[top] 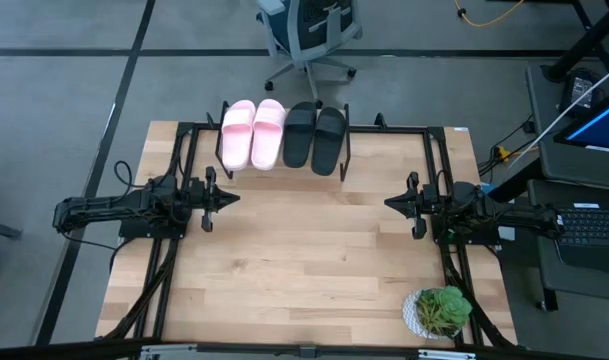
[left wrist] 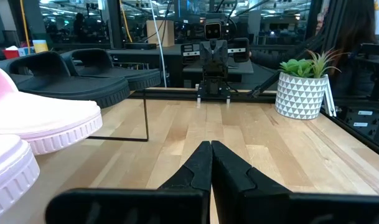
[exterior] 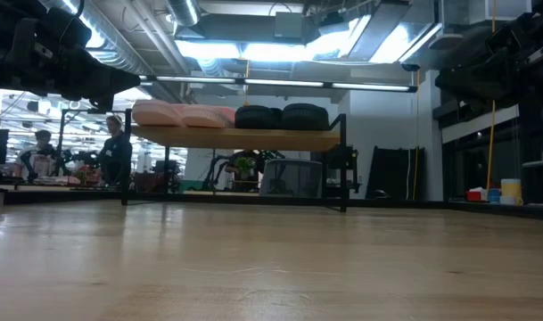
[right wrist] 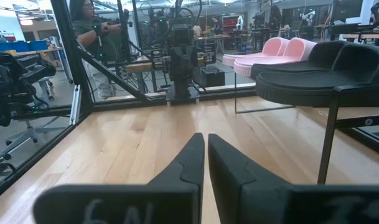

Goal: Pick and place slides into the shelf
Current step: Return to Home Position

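My left pincer (top: pixel 227 197) sits at the left of the tabletop (top: pixel 314 270), fingers pressed together. All four slides are on the shelf (exterior: pixel 244 138) in a row: two pink slides (top: pixel 252 133), then two black slides (top: pixel 314 137). Their near ends seem to overhang it, so a jolt could tip one off. My right pincer (top: pixel 389 203), also closed, waits on the right, where a careless swing might clip the plant (top: pixel 442 310)
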